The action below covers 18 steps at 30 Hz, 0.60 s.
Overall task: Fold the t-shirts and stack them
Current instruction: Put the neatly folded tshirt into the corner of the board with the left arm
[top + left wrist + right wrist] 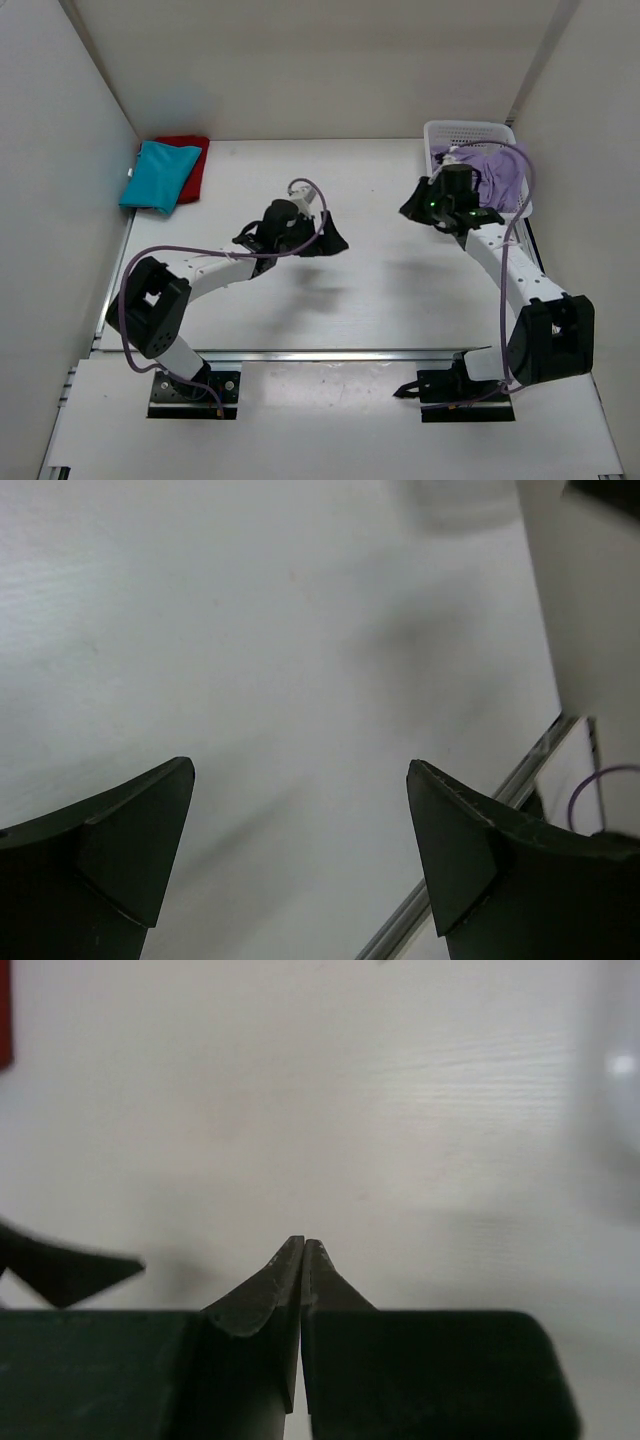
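Observation:
A folded teal-blue t-shirt (158, 176) lies on a folded red t-shirt (192, 158) at the table's far left. The edge of the red one also shows in the right wrist view (5, 1015). The pale lavender t-shirt (497, 176) lies crumpled in the white mesh basket (470, 130) at the far right. My left gripper (318, 243) hangs over the middle of the table; in its wrist view it (300, 785) is wide open and empty above bare table. My right gripper (410, 209) is just left of the basket, its jaws (303, 1245) shut on nothing.
White walls close the table on the left, back and right. A metal rail (470, 855) runs along the table's near edge. The tip of the left gripper's finger (70, 1268) shows at the left of the right wrist view.

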### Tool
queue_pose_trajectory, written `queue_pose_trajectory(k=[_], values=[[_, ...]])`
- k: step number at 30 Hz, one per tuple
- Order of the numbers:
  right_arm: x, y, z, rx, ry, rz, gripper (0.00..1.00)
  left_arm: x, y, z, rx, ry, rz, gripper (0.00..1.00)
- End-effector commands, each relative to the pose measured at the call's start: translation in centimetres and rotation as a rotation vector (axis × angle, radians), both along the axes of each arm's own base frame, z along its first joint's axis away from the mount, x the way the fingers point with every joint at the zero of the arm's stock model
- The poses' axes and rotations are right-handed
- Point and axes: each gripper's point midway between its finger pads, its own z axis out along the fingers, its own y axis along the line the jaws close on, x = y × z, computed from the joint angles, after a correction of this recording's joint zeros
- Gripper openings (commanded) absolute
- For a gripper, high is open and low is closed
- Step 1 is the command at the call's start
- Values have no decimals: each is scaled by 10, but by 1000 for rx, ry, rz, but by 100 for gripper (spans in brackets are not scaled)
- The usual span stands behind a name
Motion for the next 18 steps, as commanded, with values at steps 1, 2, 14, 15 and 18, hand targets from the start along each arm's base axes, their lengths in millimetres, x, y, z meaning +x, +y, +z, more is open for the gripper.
queue_pose_trajectory(k=[1,2,14,15,18], values=[[33,-53,25,-62,-91,-140,0,-31,-17,-10,146,-46,-147,98],[42,-69,29,-136,-111,-193,0,-38,-20,-14,156,-43,-174,99],[108,-246,-44,-276,101,-562,28,-88,-15,-48,-31,162,-301,99],[116,-250,-51,-271,107,-564,34,-91,-14,-50,-24,167,-308,93],[136,-266,-64,-272,129,-588,44,-91,-9,-52,-37,175,-295,40]])
